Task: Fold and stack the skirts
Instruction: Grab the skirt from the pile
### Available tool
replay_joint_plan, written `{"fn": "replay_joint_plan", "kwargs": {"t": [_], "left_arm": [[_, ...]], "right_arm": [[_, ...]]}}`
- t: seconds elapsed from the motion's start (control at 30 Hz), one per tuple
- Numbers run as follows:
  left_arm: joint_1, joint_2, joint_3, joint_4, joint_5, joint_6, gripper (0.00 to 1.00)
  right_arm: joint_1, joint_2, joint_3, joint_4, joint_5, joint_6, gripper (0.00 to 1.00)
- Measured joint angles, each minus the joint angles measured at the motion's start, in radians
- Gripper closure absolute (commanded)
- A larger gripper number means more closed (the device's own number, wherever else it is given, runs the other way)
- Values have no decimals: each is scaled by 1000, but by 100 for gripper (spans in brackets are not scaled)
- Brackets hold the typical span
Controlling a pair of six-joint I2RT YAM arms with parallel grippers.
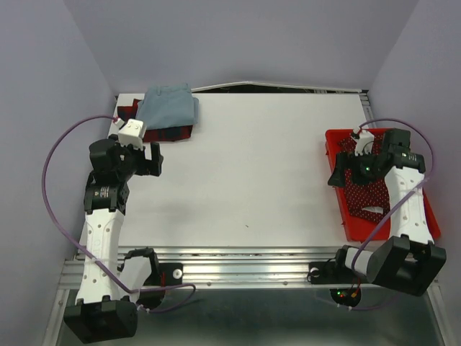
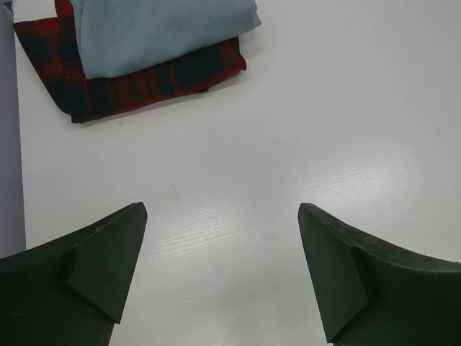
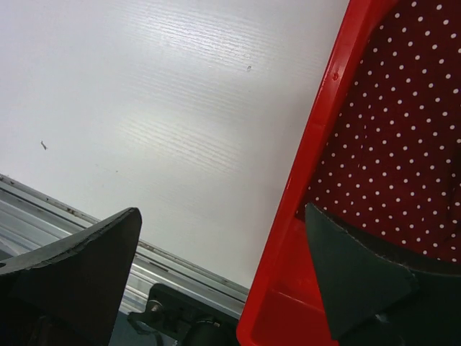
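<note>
Skirt with dots lies under right end effector.

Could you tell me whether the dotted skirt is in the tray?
In the tray: the dotted skirt lies inside the red tray, within its rim.

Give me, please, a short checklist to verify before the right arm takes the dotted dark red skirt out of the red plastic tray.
1. Right gripper open: ok, jaws wide apart and empty.
2. Right gripper centred over the dark red cloth skirt with white dots: not ok. It straddles the rim of the bright red plastic tray, one finger over the white table.
3. Dotted skirt lies flat in the tray: cannot tell, the right arm hides part of it.
4. Left gripper open and empty: ok.
5. Folded pale blue cloth skirt lies on the red-and-navy plaid skirt: ok.
</note>
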Motion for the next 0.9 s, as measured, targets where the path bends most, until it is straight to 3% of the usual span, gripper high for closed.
{"fn": "replay_joint_plan", "kwargs": {"t": [0.3,0.47,0.7,0.9], "left_arm": [[0,41,40,-34,51,-1,1],[0,105,78,-34,71,-1,1],[0,147,109,-50,80,-1,1],[0,147,119,-50,79,-2,1]], "right_arm": [[0,-42,11,-8,11,21,0],[0,-15,67,9,105,64,0],[-7,187,229,70,257,56,0],[-72,346,246,156,376,16,0]]}}
